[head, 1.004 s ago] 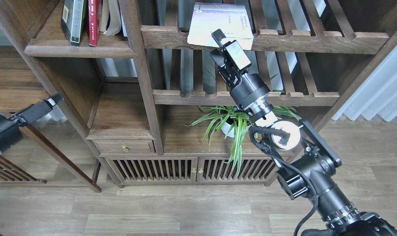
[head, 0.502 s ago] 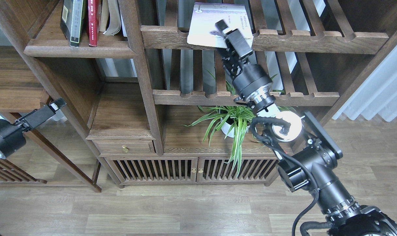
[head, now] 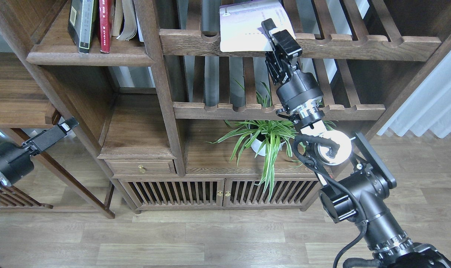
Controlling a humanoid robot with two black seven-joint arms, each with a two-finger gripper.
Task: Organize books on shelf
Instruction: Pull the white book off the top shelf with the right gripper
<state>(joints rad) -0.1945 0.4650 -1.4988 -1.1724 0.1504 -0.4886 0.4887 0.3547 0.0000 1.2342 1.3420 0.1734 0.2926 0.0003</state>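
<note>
The white paperback (head: 244,31) lies tilted on the upper slatted rack, its front edge hanging over the rail. My right gripper (head: 277,32) is closed on the book's right front corner, one finger over the cover. The black-and-lime-green book (head: 80,26) and the dark red book (head: 105,24) stand upright on the solid brown shelf (head: 88,57) at the top left. My left gripper (head: 63,126) hangs low at the left, far from the books; its fingers cannot be told apart.
Worn cream-paged books (head: 125,20) stand right of the red one. A shelf post (head: 154,56) separates the shelf from the upper rack's scalloped rail (head: 359,44). A second rack (head: 229,109) and a potted plant (head: 264,139) lie below my right arm.
My right gripper rose and moved right to the white book's right corner and closed on it. The book has shifted right and tipped up. My left gripper drifted slightly lower.
</note>
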